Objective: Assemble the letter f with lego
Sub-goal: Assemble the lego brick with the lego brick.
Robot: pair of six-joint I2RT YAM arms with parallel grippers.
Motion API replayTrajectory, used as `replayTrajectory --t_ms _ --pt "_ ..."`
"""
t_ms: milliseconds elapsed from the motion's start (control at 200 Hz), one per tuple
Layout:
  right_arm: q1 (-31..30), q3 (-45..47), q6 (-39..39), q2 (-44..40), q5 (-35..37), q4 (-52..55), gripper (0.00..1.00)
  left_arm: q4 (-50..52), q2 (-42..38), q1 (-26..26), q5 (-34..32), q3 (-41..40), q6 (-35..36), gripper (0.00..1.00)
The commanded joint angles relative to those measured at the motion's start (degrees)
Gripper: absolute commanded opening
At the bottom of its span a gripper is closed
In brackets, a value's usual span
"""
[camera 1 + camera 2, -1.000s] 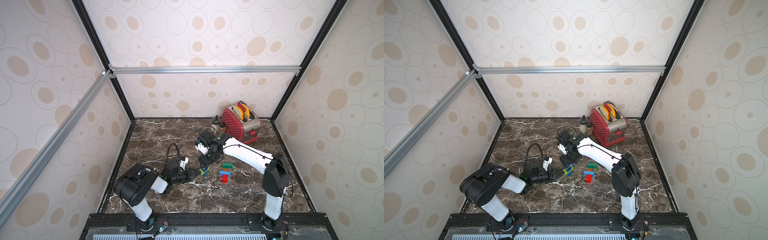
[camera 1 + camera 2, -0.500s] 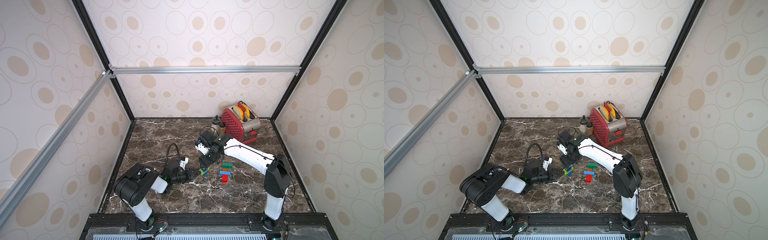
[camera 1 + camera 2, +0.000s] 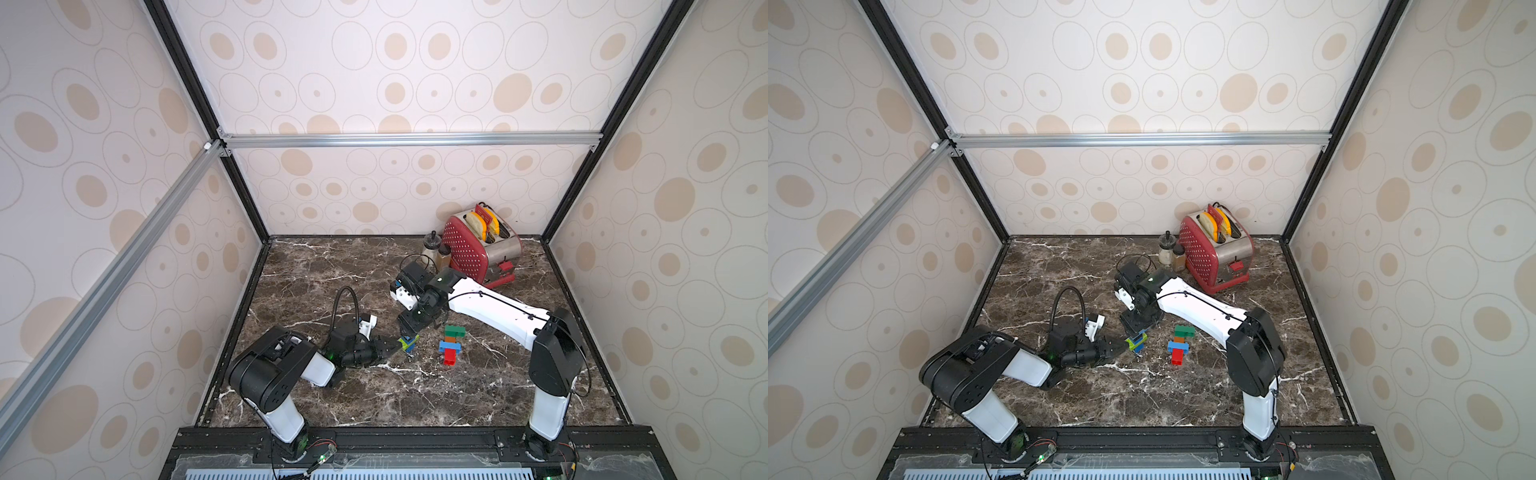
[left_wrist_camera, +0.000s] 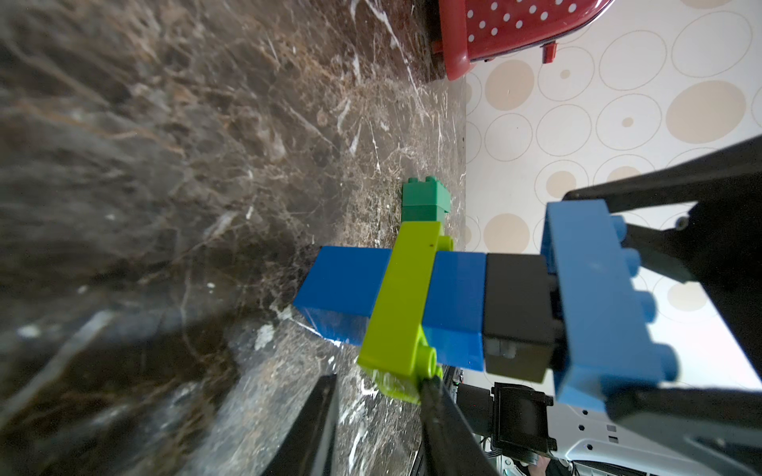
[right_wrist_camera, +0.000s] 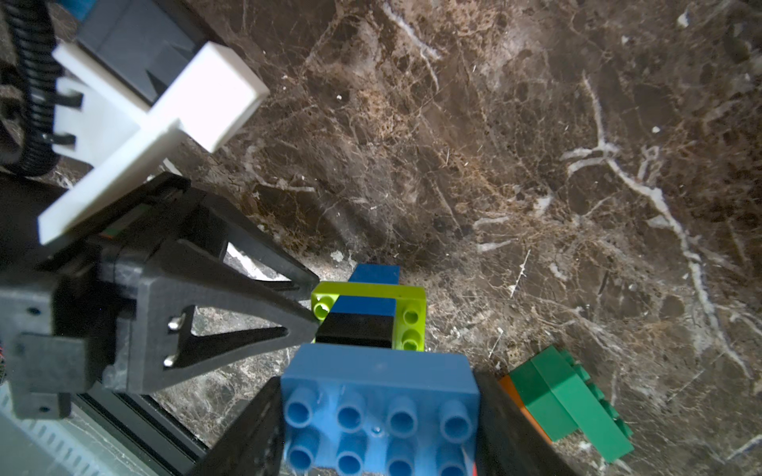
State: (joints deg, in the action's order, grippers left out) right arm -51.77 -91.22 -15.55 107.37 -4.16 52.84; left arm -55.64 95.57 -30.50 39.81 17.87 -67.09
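Here the right gripper (image 3: 409, 330) clasps a blue brick (image 5: 379, 395) right over the stack (image 4: 346, 288), whose lime brick (image 4: 404, 296) the left gripper (image 3: 394, 347) pinches.

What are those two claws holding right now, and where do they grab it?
The right claw clamps the top blue brick by its two short ends. The left claw pinches one end of the lime green brick below it.

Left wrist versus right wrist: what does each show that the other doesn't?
Left wrist only: the red white-dotted toaster and patterned wall. Right wrist only: the left arm's white bracket and an orange brick against the dark green studded brick. Both: that dark green brick, the blue oblong studded brick in the right gripper, the blue, lime green and black brick stack, the marble table.
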Motion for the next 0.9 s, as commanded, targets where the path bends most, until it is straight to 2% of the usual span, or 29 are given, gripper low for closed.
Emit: replayTrajectory --t_ms 0,466,746,896 --pt "-0.68 6.42 1.05 6.53 0.4 5.79 0.52 1.06 -0.31 -0.45 -0.83 0.74 0.58 0.36" --pt "-0.56 5.57 2.58 5.87 1.04 6.49 0.52 10.07 -6.26 -0.39 -1.57 2.48 4.49 0.46" --pt "-0.09 5.9 3.31 5.49 -1.05 5.83 0.52 11.04 -6.11 -0.35 -1.49 3.03 4.6 0.47" --pt "0.03 4.85 3.42 5.41 1.25 7.15 0.52 11.16 -5.76 -0.35 -1.36 3.44 4.69 0.47"
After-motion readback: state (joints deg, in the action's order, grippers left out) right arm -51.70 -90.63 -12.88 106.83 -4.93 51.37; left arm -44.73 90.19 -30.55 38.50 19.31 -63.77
